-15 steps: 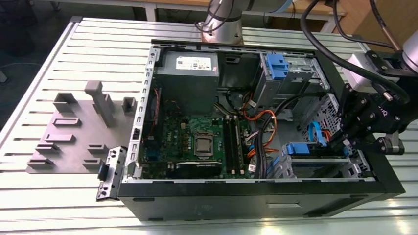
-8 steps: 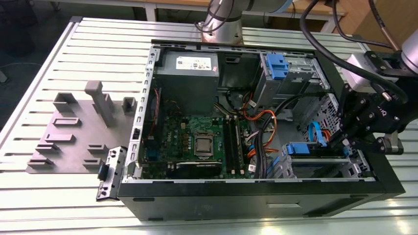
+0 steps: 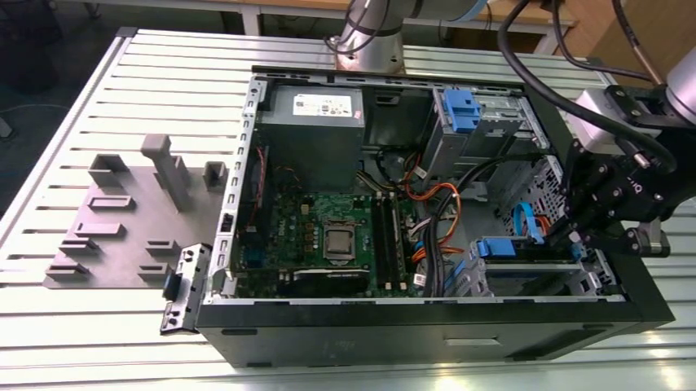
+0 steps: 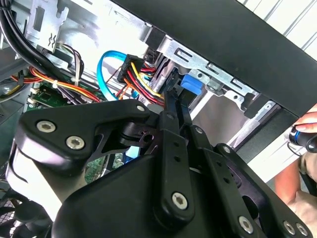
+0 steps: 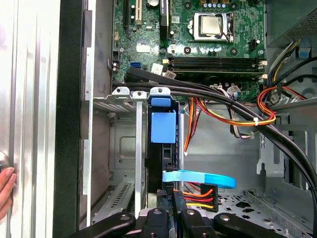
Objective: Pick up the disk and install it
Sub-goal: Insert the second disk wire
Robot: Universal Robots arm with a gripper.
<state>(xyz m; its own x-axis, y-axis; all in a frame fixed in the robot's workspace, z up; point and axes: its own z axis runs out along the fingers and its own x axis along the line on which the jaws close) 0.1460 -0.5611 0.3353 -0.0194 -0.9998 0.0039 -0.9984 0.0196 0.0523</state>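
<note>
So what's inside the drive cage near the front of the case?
A blue carrier sits in the cage, with a light blue cable behind it. The drive itself is hidden by the frame and the pincer.

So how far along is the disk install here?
Pickup looks done: the disk sits in the case's drive bay, blue carrier showing. In hand: the pincer is at its end by the cables. Left: I cannot tell whether it is fully seated.

Cables (image 5: 233,106) crowd the drive bay (image 5: 124,163).
</note>
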